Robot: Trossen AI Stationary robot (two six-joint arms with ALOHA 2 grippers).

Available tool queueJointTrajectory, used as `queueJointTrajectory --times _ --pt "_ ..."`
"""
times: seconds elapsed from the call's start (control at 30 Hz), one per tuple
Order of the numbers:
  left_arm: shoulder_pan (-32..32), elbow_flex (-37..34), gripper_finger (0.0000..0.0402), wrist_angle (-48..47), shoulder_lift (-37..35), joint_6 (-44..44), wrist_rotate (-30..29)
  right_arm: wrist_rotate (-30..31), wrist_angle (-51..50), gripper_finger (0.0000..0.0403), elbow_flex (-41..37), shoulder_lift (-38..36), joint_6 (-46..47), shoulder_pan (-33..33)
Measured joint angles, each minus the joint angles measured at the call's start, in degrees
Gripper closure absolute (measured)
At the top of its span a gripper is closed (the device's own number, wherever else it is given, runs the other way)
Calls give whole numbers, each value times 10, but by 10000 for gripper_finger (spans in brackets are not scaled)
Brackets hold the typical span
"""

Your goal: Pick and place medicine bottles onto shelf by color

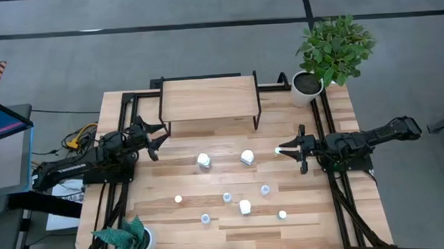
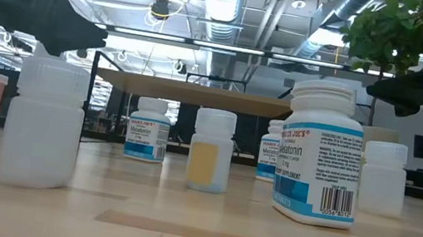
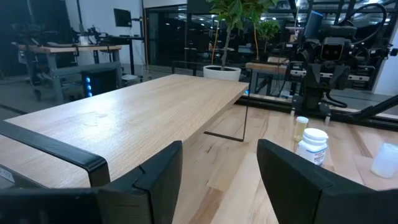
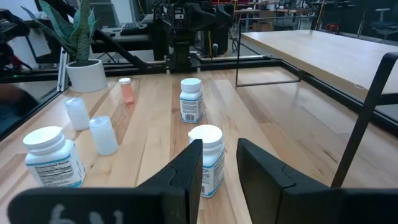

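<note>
Your right gripper [image 1: 287,148] hangs low over the table [image 1: 316,210] with its fingers almost together and nothing visibly clamped between them. A small bottle [image 1: 278,149] stands at its very tips, but you cannot tell whether they touch. It looks lined up for a reach, since directly ahead of the fingers stands a labelled bottle [image 4: 205,158], close and square to the gap. To take either one you would need to spread the fingers first. Your left gripper [image 1: 154,140] waits with its fingers well apart and empty. The shelf [image 1: 210,99] lies just ahead of it, which probably keeps it clear of the working area while staying close to the drop spot. The shelf top is bare, so no sorting is done yet. The other bottles [image 1: 244,207] stand scattered beyond the right gripper's tips and off to one side, between the two arms, none touching another. Every bottle you can make out stands upright, cap up, its long axis vertical. That suits a level side grip around the body, with the fingers closing across the short width. Keeping that axis vertical during the carry should let each bottle stand flat on the shelf.
</note>
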Motion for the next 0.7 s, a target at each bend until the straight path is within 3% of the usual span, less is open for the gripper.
queueJointTrajectory --times 0.7 --pt "0 0 205 0 0 -19 0 0 0 280 0 0 0 0"
